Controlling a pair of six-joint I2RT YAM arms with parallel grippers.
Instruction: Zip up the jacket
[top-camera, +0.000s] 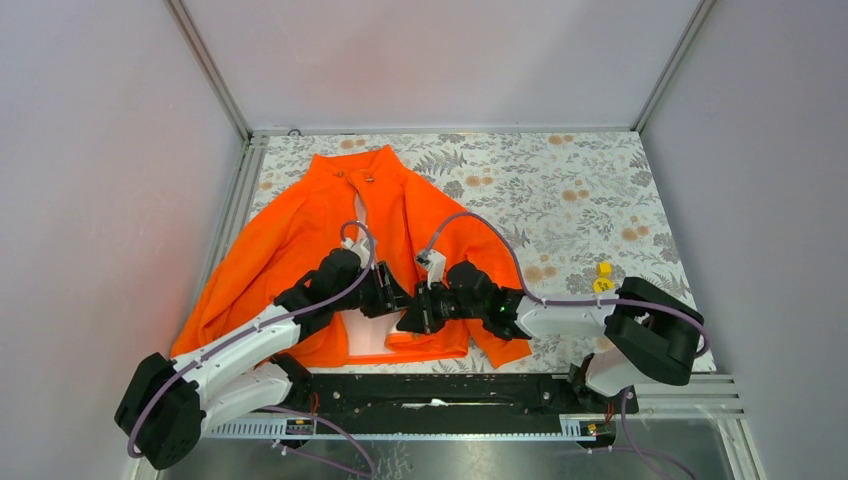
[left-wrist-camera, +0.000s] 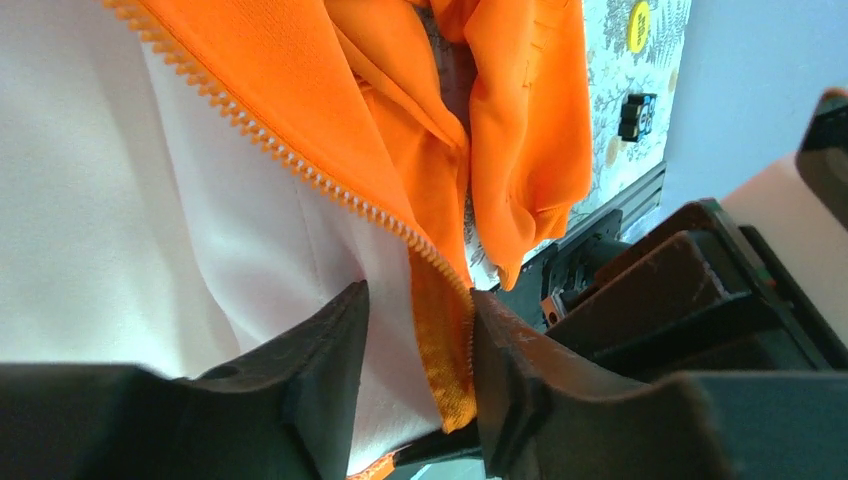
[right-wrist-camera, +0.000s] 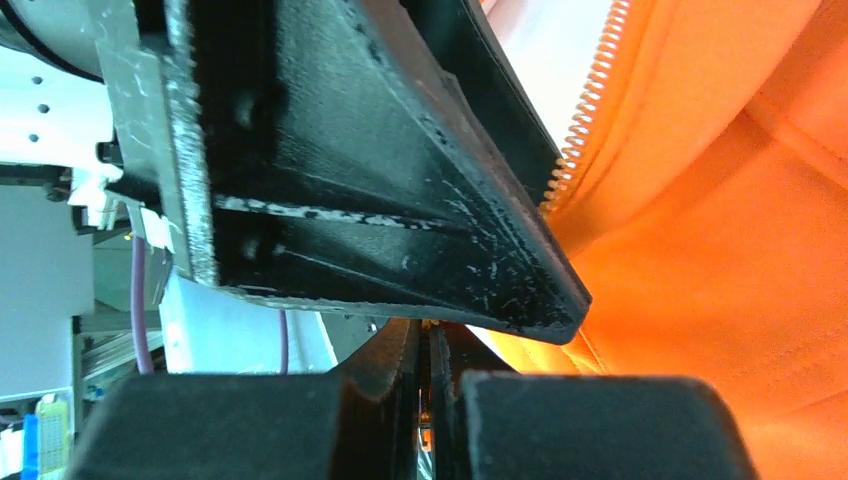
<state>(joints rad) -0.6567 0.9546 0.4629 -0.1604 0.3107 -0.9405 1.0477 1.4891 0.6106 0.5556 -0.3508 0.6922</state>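
While the orange jacket (top-camera: 300, 240) is spread open on the floral tablecloth (top-camera: 560, 190), the left gripper (top-camera: 393, 298) and right gripper (top-camera: 412, 318) are seen meeting at its lower front opening. From the left wrist, the jacket's zipper edge (left-wrist-camera: 440, 330) lies between parted fingers (left-wrist-camera: 310, 390). From the right wrist, the fingers (right-wrist-camera: 395, 385) are pressed nearly together beside the zipper teeth (right-wrist-camera: 585, 110); anything clamped cannot be told.

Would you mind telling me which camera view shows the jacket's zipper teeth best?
The left wrist view: the zipper teeth run sharply along the jacket edge. The right wrist view shows a short stretch behind a black finger; the top view shows them too small.
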